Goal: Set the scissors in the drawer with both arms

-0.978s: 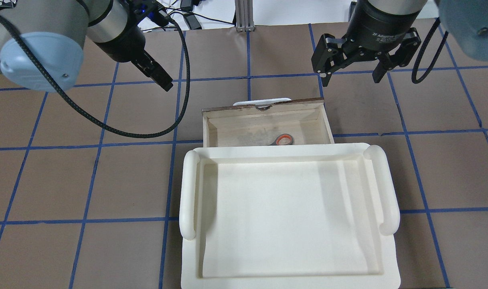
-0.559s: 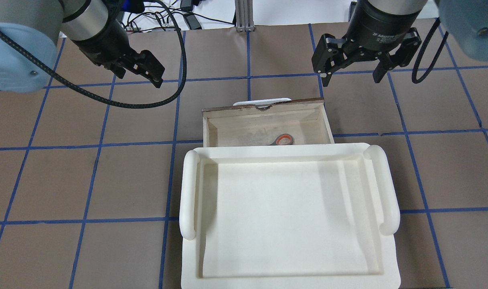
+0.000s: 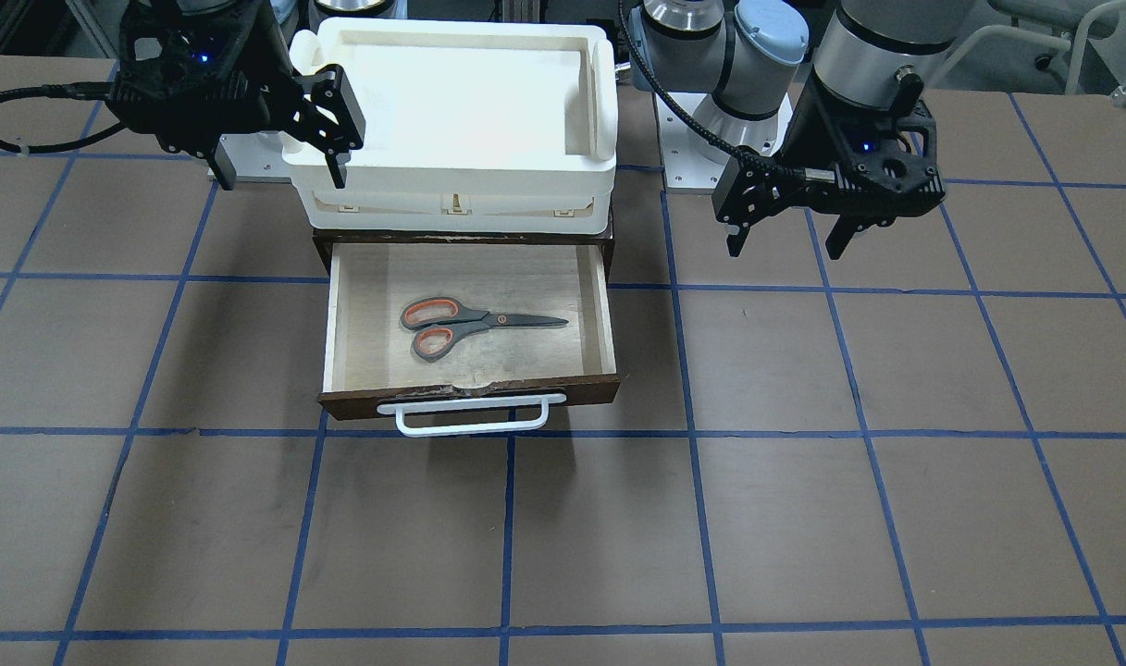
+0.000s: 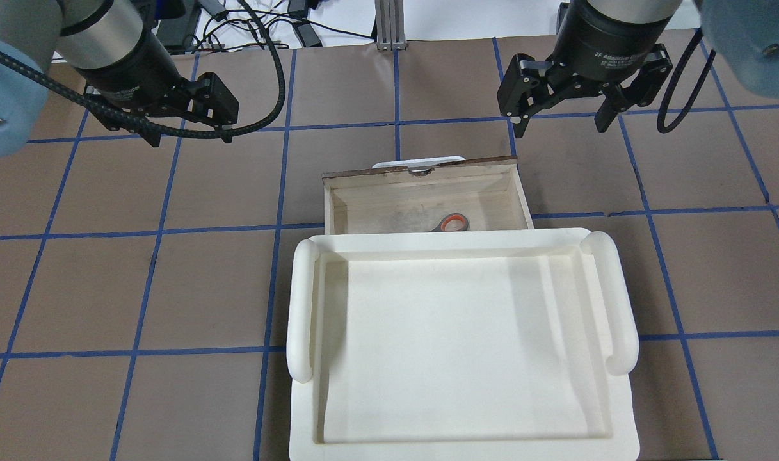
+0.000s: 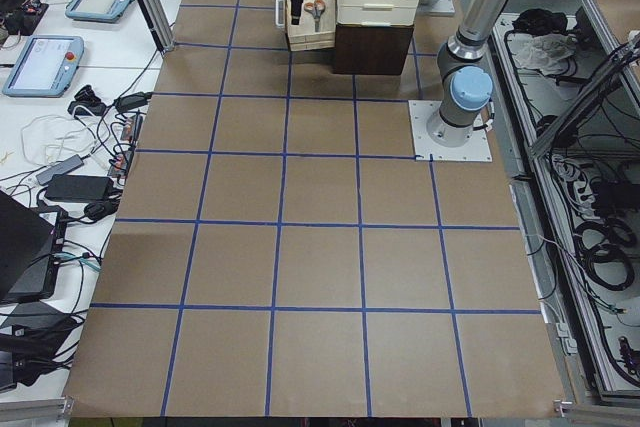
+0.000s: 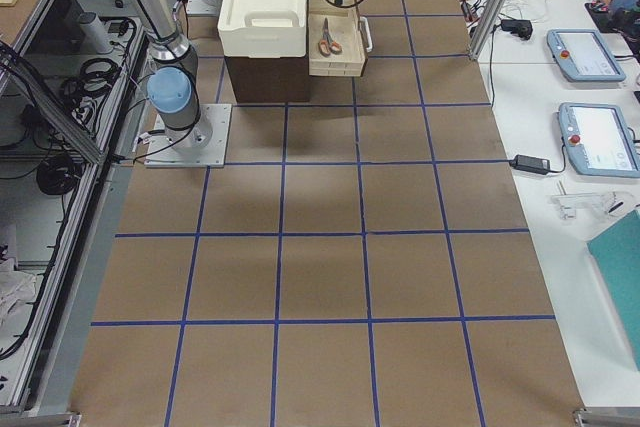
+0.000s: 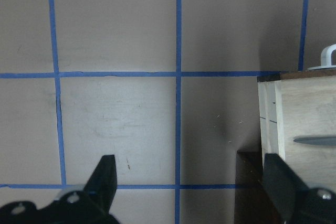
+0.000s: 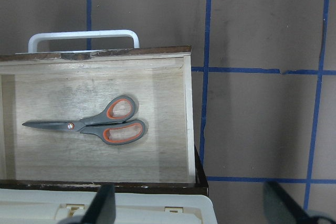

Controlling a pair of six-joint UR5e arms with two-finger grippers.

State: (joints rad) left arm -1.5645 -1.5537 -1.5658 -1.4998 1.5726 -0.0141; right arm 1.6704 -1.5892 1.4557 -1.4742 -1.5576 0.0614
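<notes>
scissors (image 3: 475,324) lie flat inside the open drawer (image 3: 600,314), so placing looks done. left fingers (image 4: 223,109) and right fingers (image 4: 516,118) stand wide, empty; maybe closing remains.

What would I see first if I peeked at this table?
The scissors with orange loops, lying flat in the open drawer in the middle of the table. Next, the big white bin, sitting higher up just behind the drawer. The left gripper and right gripper hang open, one at each side, holding nothing.
</notes>
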